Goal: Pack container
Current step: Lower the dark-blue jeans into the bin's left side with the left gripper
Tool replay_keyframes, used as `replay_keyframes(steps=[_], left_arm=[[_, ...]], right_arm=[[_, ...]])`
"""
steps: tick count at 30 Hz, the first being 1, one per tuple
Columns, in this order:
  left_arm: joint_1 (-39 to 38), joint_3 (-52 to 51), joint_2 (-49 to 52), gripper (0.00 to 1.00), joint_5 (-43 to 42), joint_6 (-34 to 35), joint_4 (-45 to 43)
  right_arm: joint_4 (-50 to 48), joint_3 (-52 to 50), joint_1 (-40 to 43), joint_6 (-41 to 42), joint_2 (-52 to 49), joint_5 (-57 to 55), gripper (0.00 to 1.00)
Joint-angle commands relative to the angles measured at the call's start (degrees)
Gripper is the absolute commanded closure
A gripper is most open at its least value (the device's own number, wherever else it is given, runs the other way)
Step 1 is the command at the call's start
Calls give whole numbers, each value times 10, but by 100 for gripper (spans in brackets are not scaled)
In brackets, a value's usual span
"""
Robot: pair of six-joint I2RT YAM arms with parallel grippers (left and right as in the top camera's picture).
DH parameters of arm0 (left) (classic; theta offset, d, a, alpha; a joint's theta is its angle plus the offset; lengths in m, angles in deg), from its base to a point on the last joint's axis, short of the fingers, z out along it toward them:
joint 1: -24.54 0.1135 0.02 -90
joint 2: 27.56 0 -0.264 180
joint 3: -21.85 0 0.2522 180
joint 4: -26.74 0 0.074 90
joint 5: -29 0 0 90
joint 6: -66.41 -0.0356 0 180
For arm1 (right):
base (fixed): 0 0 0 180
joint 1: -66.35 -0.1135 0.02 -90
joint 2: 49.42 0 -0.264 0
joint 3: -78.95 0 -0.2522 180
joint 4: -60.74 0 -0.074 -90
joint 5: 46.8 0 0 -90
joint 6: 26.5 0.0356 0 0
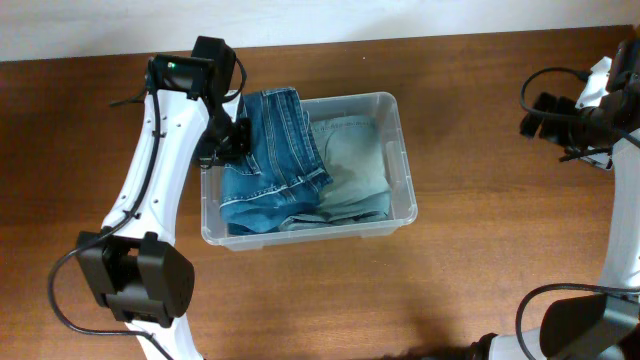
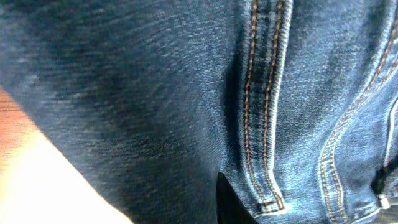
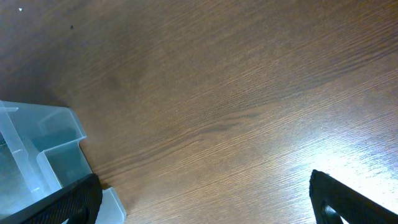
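Note:
The clear plastic container [image 1: 400, 170] stands mid-table. Dark blue jeans [image 1: 270, 160] lie folded in its left half, their upper end draped over the far rim. A paler denim garment [image 1: 355, 160] fills the right half. My left gripper [image 1: 235, 140] is at the container's left rim, pressed into the dark jeans. Denim [image 2: 155, 93] fills the left wrist view, with only a dark finger tip [image 2: 227, 205] showing, so its jaws cannot be read. My right gripper [image 1: 530, 115] hovers far to the right, open [image 3: 205, 205] over bare wood. A container corner [image 3: 50, 143] shows at that view's left.
The brown wooden table [image 1: 480, 270] runs to a white wall along the back edge. The left arm's base [image 1: 140, 280] sits at the front left, beside the container. The right arm's base [image 1: 580, 325] sits at the front right, with a black cable looping near it.

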Motion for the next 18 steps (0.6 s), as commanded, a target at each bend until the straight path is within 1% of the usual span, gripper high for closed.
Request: replay_keyframes(steps=[1, 2, 6, 10, 13, 14, 15, 16, 18], left_arm=[[-1, -7, -12, 18, 38, -15, 9], [0, -7, -12, 14, 38, -16, 8], [0, -5, -12, 13, 81, -15, 6], [0, 28, -13, 13, 93, -10, -5], [-1, 72, -13, 19, 73, -9, -19], [-2, 83, -13, 23, 67, -9, -26], [-2, 94, -13, 30, 63, -9, -37], [-2, 100, -13, 42, 60, -8, -47], [-2, 102, -13, 72, 59, -8, -76]], right_arm=[[0, 4, 2, 0, 4, -1, 1], [0, 4, 2, 0, 4, -1, 1], [0, 4, 2, 0, 4, -1, 1], [0, 4, 2, 0, 4, -1, 1], [0, 4, 2, 0, 4, -1, 1], [0, 4, 2, 0, 4, -1, 1], [0, 4, 2, 0, 4, -1, 1], [0, 4, 2, 0, 4, -1, 2], [0, 4, 2, 0, 4, -1, 1]])
